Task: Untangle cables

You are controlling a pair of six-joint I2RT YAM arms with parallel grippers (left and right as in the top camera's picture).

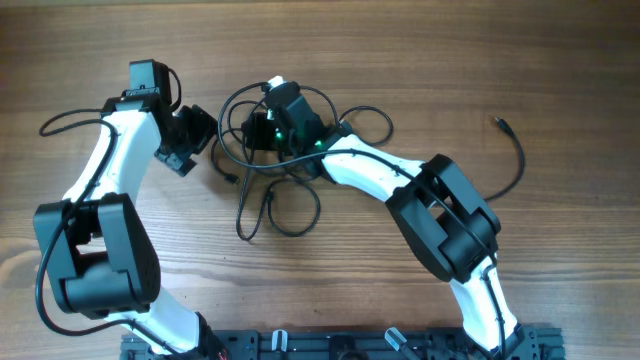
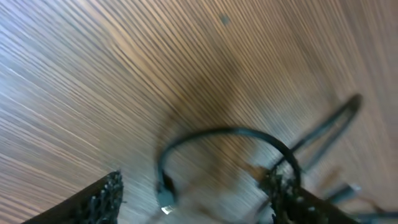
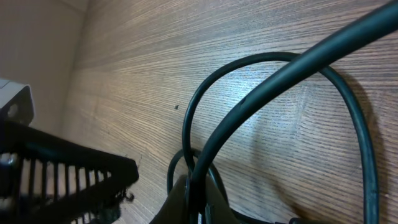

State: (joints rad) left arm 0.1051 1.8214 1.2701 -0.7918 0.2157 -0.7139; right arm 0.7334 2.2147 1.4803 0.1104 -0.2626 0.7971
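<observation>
The left claw (image 2: pixel 194 183) has its jaws wide apart and holds nothing. Directly between its fingertips, one curved loop (image 2: pixel 224 130) of thin black cable hangs above the wooden table (image 1: pixel 420 60). One end of the loop finishes in a small plug (image 2: pixel 165 200) close to the claw's left finger. The other side of the loop passes right beside the right finger. This view is blurred, so it is unclear whether they touch.

Just ahead of this claw, the main knot of cables (image 1: pixel 275 165) lies in several overlapping loops. Their long runs trail away from the knot towards the robot's base.

The right claw (image 3: pixel 189 196) sits in the middle of that knot with its jaws pinched shut on one strand. The strand rises out of the pinch and arcs away over the wood. From this claw, the left claw's ribbed finger is visible close by on the left.

Both claws are at the knot. The left arm reaches forward and bends inward at the wrist. The right arm stretches across from the other side, with its elbow folded back.

Far to the right of the right claw, the end of one cable (image 1: pixel 520 160) lies in a gentle curve that runs back under the right arm.

The next move probably depends on the loop between the open jaws. If the left claw closed on it, the two claws could pull in opposite directions.
</observation>
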